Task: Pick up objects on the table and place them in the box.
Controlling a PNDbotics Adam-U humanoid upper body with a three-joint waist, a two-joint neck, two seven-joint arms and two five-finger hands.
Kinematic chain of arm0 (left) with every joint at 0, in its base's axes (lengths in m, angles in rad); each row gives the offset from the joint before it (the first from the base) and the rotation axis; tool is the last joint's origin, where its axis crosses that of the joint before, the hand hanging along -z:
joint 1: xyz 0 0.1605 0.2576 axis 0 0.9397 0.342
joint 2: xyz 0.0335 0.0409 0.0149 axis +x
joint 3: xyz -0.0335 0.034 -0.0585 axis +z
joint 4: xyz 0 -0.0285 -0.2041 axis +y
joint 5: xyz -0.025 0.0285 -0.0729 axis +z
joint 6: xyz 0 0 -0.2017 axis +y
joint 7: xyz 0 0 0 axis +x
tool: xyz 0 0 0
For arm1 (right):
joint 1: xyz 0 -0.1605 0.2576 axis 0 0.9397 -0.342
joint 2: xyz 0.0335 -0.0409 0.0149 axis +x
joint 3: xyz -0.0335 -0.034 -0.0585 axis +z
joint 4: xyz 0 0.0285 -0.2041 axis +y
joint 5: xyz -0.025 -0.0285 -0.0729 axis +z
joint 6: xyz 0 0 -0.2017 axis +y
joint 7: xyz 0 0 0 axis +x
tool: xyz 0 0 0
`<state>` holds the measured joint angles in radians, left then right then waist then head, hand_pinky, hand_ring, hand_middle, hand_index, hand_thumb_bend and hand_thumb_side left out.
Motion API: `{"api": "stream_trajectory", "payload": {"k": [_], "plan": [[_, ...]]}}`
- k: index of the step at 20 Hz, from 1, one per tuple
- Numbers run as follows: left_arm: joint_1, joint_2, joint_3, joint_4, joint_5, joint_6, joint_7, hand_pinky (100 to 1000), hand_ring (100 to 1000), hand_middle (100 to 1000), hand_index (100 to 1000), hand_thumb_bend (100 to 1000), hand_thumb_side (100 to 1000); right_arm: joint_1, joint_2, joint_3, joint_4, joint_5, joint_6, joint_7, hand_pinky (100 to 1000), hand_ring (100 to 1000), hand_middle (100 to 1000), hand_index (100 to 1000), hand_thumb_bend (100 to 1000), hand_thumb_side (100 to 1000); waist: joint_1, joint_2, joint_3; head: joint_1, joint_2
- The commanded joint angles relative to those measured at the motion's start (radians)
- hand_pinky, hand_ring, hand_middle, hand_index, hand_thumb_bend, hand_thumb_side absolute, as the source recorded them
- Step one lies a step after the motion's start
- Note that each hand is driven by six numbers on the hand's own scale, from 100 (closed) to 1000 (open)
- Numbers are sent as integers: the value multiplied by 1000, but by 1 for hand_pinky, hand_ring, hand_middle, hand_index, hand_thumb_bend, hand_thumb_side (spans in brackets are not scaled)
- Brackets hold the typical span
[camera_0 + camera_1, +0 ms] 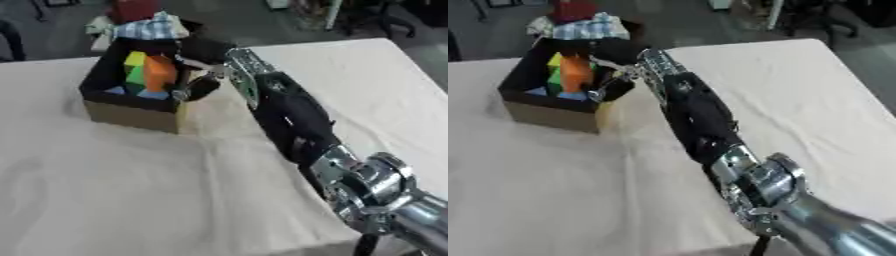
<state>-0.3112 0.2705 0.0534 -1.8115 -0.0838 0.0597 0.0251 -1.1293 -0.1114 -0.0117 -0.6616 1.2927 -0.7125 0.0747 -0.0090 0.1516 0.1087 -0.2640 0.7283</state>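
While our right arm (pixel 293 117) reaches diagonally across the table (pixel 175 200) from the near right corner, our right hand (pixel 199 86) sits at the right rim of the box (pixel 131 116), at its near right corner. The fingers appear spread open, reaching over that rim; no object is visible in the hand.

The box is a brown cardboard carton with a dark interior, standing toward the far left part of the table, well apart from the near edge. Inside it we see an orange block (pixel 159 72) standing upright, a yellow block (pixel 134 58) and a green block (pixel 136 76) just beside it on its left, and blue pieces (pixel 153 94) lying at the bottom near the front wall. The orange block is close to the hand but we cannot tell whether they touch.

A white cloth covers the table, with soft creases across the near half. Beyond the far edge, behind the box, we see a checked blue-and-white fabric (pixel 150 29) and a red shape (pixel 133 9) above it.
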Motion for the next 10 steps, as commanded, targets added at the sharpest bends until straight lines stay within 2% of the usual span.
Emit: {"api": "stream_trajectory", "payload": {"k": [1, 2, 3, 5, 6, 8, 10], "plan": [[-11, 9, 4, -9, 0, -1, 1, 853, 596, 599, 885, 100, 781, -27, -28, 0, -23, -41, -5, 16, 880, 923, 1000, 1000, 100, 516, 3, -33, -3, 3, -1], [-11, 9, 4, -9, 0, -1, 1, 853, 596, 599, 885, 100, 782, -28, -30, 3, -23, -48, -10, 28, 882, 927, 1000, 1000, 100, 537, 2, -32, -4, 3, -1], [-11, 9, 4, -9, 0, -1, 0, 853, 596, 599, 885, 100, 782, -28, -30, 7, -20, -53, -16, 44, 887, 935, 1000, 1000, 100, 637, 2, -32, -5, 4, -1], [-11, 10, 4, -9, -1, -1, 0, 853, 597, 599, 885, 100, 782, -28, -31, 11, -17, -63, -28, 77, 904, 953, 1000, 1000, 129, 697, 3, -31, -6, 4, -1], [-11, 10, 4, -9, -1, -1, 0, 853, 597, 599, 885, 100, 782, -29, -32, 14, -18, -61, -35, 95, 910, 959, 1000, 1000, 136, 699, 3, -31, -5, 4, -1], [-10, 11, 5, -8, -1, -1, 0, 853, 597, 599, 885, 100, 782, -32, -35, 27, -25, -37, -53, 131, 930, 996, 1000, 1000, 257, 651, 3, -30, -5, 4, 0], [-10, 11, 6, -8, -1, -1, 1, 853, 596, 599, 885, 100, 783, -34, -36, 34, -41, 2, -69, 147, 929, 1000, 1000, 1000, 352, 525, 2, -29, -4, 5, 0]]}}
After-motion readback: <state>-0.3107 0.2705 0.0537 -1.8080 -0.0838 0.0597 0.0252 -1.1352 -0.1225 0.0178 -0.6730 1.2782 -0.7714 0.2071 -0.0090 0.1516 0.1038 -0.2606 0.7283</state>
